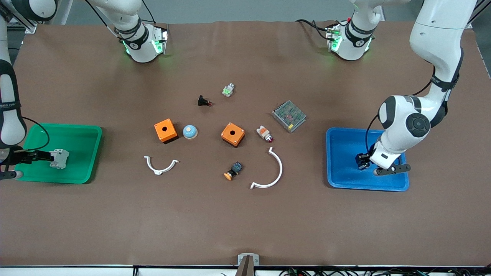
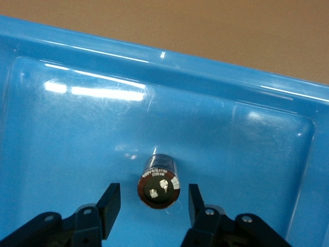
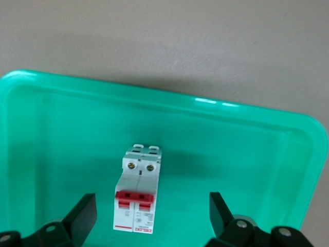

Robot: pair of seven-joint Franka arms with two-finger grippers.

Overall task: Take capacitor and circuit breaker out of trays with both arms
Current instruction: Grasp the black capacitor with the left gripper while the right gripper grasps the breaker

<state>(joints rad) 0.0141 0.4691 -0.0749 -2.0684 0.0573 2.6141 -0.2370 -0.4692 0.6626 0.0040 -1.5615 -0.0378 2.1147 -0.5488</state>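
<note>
At the lower right of the front view, the left gripper (image 1: 363, 162) hangs low inside the blue tray (image 1: 341, 180). In the left wrist view the capacitor (image 2: 159, 181) sits at lower centre of the frame, directly between the two dark fingertips (image 2: 109, 203), its dark end facing the camera; the fingers stand partly open, a small gap on each side, gripping nothing yet.

At the left edge of the front view, the right gripper (image 1: 40, 156) is still above the green tray (image 1: 82, 132), beside the circuit breaker (image 1: 59, 158). In the right wrist view the breaker (image 3: 137, 188) lies at lower centre, its long axis running away from the wrist, between fingers spread wide and well clear of its sides. Each arm is already lined up on its own part.
</note>
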